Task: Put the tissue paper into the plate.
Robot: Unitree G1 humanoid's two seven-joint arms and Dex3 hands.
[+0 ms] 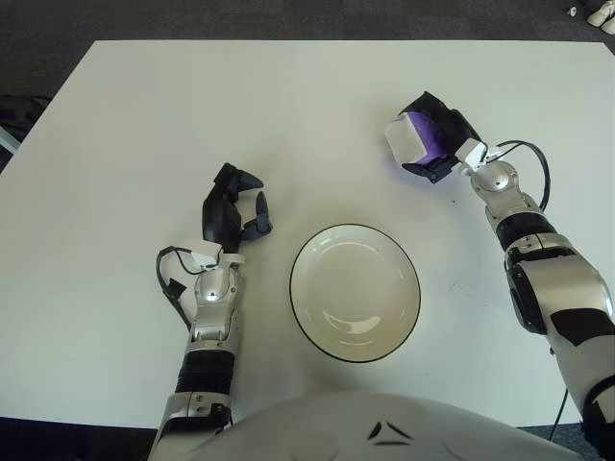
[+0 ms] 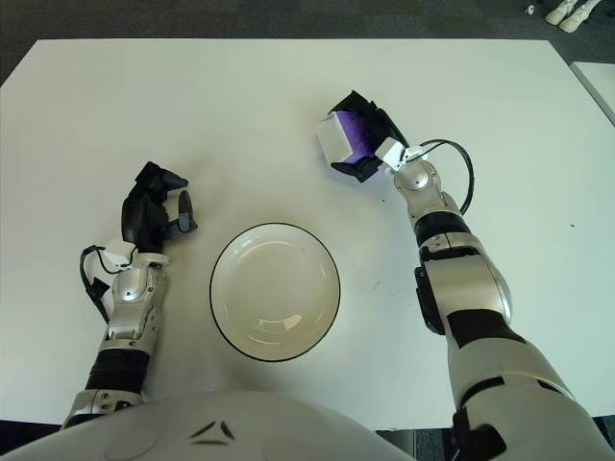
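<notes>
The tissue paper pack (image 1: 411,136), white and purple, is clasped in the curled fingers of the right hand (image 1: 430,140) over the table (image 1: 144,115), toward its far right side. The plate (image 1: 355,292) near the front edge is empty, so carry and release remain. The left hand (image 1: 232,213) shows left of the plate, fingers loosely curled, holding nothing.
</notes>
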